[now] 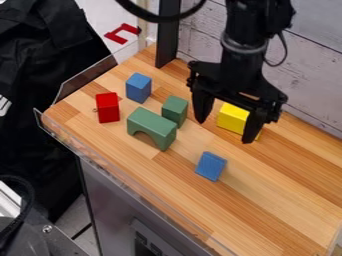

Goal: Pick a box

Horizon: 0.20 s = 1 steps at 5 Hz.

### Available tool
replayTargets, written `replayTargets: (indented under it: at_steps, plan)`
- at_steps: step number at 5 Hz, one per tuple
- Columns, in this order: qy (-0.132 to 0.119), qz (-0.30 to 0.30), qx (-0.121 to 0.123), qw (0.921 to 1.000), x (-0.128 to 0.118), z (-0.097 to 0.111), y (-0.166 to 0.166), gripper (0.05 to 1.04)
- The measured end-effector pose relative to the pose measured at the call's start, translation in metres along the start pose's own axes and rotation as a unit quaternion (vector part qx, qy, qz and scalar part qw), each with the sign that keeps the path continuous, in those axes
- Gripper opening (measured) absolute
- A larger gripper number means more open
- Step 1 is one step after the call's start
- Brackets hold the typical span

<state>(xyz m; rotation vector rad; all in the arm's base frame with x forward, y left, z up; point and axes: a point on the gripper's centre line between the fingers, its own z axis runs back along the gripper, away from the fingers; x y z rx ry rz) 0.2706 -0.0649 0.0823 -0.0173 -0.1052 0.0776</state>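
Tool, right of centre, is opened wide, released — the yellow block is seen behind it, slightly toward upper right.

6 coloured boxes lie across the wooden counter.

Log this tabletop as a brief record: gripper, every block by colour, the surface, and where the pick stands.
Gripper: open, fingers spread, hanging over the yellow block's area
Yellow block: on the table, partly behind the gripper
Red block: near the table's left edge in the view
Blue blocks: one behind the green arch, one in front
Green pieces: an arch, a small block beside it
Surface: wooden table
Pick status: nothing gripped; yellow block is the likely target
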Motion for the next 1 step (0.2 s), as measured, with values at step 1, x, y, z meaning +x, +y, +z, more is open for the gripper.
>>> replayTargets:
  at_steps: [1]
  plan:
    - [0.011,-0.003,-0.002,0.9999,-0.0019,-0.0054,-0.0018,0.999]
